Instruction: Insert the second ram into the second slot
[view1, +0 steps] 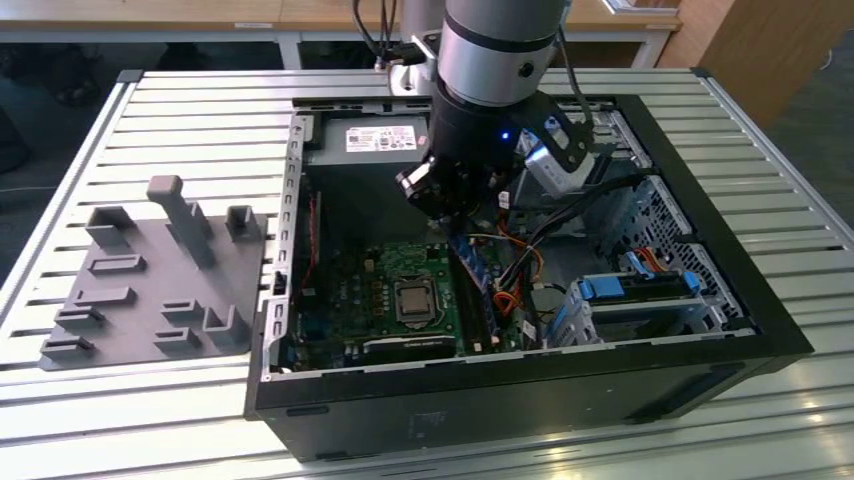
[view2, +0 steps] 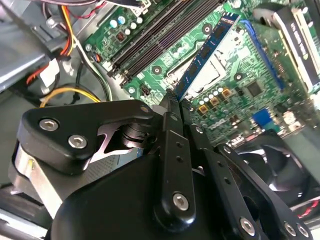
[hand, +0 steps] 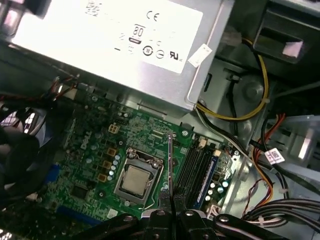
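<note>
A slatted bench (view1: 134, 100) is carrying an open computer case (view1: 747, 330), which is lying on its side with a grey fixture tray (view1: 147, 280) beside it toward the exterior view's left. The arm (view1: 501, 50) is reaching down into the case from the far side, working over the green motherboard (view1: 387, 290). In the second wrist view the tool (view2: 172, 100) is pinching narrow on one end of the second ram (view2: 210, 50). The blue stick is reaching out from the fingertips over the processor socket (hand: 137, 180). It seems to be hanging clear of the board rather than seated. The dark memory slots (view2: 150, 35) are lying just beside it and running roughly parallel to it. In the first wrist view the stick is showing edge-on as a thin line between the socket and the slots. The step in hand looks like carrying and lining up, with insertion not yet begun. Doing it well probably means keeping the stick's long edge parallel to the slot and its contact edge level. The tool should be holding it square, so that neither end is dipping first. Pressing should be straight down, since a tilted stick is likely to jam or scrape the parts nearby.
</note>
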